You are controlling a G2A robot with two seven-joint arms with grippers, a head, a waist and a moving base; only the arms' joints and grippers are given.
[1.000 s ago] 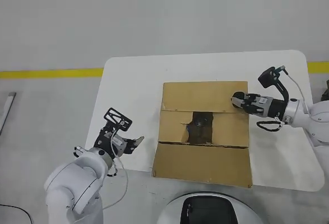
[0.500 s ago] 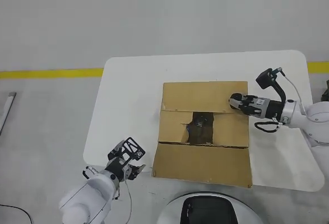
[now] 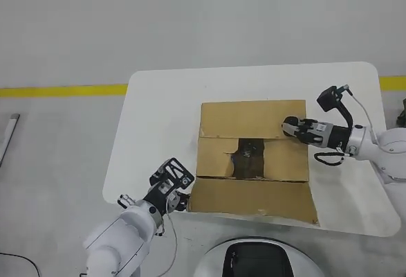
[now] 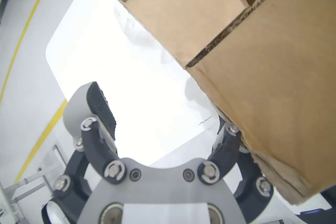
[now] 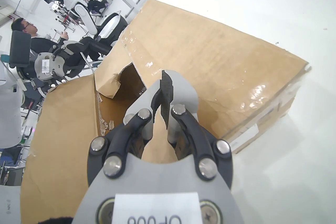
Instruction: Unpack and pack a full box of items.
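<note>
1. The box (image 3: 220, 156) sits on the white table (image 3: 161, 118), near flap still open, and nothing lies beside it.
2. The left gripper (image 4: 160, 114) is at the box's near-left corner, fingers spread wide, one tucked under the near flap (image 3: 251, 202). Closing it seems to be the step in hand.
3. The right gripper (image 5: 162, 88) hovers over the far-right part of the top, fingers pinched nearly together with nothing seen between them.
4. The box itself is brown cardboard with glossy tape (image 5: 252, 93) and a ragged torn hole (image 3: 247, 158) in the centre. The contents are too dark to name.
</note>
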